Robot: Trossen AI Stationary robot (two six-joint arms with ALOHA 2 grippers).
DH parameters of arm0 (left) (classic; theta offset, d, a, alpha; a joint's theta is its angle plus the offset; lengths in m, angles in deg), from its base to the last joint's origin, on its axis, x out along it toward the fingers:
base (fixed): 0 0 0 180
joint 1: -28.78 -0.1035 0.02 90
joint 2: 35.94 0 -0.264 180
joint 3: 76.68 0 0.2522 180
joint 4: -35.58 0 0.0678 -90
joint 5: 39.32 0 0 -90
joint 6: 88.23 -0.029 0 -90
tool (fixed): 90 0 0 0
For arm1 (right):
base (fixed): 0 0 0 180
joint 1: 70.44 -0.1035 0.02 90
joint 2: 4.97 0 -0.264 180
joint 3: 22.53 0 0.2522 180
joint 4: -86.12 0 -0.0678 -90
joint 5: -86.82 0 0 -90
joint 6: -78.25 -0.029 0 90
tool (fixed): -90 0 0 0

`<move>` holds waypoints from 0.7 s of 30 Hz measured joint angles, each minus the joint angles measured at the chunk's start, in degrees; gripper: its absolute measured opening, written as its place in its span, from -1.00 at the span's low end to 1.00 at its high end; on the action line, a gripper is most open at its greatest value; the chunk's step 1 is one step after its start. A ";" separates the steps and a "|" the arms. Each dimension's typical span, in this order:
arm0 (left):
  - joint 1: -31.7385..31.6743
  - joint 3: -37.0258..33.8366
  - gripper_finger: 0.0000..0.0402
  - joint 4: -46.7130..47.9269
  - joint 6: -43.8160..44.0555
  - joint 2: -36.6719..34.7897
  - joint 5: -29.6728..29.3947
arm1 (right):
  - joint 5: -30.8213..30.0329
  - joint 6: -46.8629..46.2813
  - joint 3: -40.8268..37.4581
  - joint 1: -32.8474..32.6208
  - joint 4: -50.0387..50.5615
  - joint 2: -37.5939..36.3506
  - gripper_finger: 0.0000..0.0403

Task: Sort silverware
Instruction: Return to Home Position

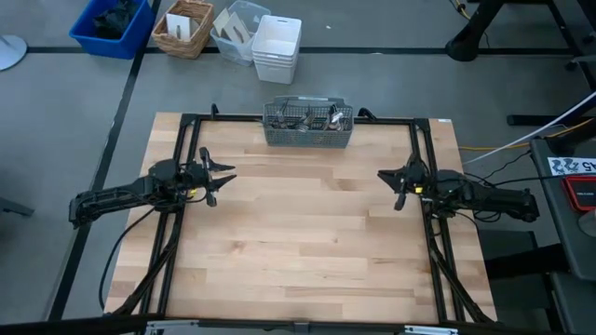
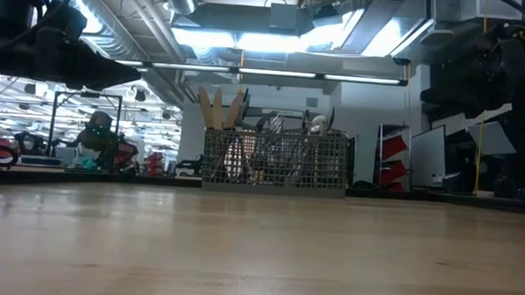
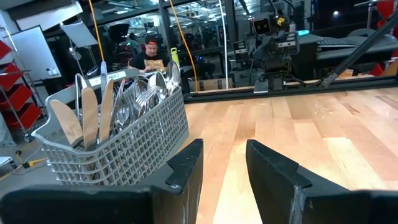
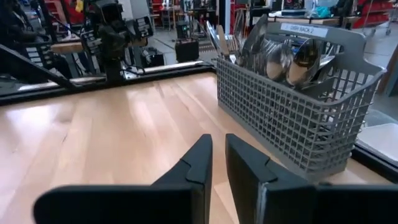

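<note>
The silverware (image 3: 144, 93), shiny spoons and forks, stands upright in a grey mesh caddy (image 1: 308, 124) at the middle of the table's far edge. A few pale flat pieces (image 3: 90, 115) stand among it. The caddy's base rests on the wood, as the low view (image 2: 275, 161) shows. My left gripper (image 1: 223, 177) hovers over the table's left side, open and holding nothing. My right gripper (image 1: 389, 179) hovers over the right side with only a narrow gap between its fingers (image 4: 219, 149), and nothing in it. Both point level toward the table's middle.
Black frame rails (image 1: 186, 149) run along the table's left, right and far edges. A wide stretch of bare wood (image 1: 307, 233) lies between the arms. Beyond the far edge stand a blue bin (image 1: 112, 26), a wicker basket (image 1: 183, 28) and white bins (image 1: 277, 46). A person (image 3: 149, 53) sits in the room behind.
</note>
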 joint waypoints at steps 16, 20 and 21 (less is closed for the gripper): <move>0.02 0.00 -0.43 0.00 0.00 0.00 -0.02 | 2.91 -0.65 0.36 0.00 6.93 0.00 -0.76; 0.01 0.00 -0.43 0.00 0.00 -0.01 -0.01 | 2.87 -0.46 0.61 -0.01 8.54 0.37 -0.76; 0.02 0.00 -0.43 0.00 0.00 0.00 -0.02 | 2.88 -0.46 0.61 -0.01 8.54 0.37 -0.76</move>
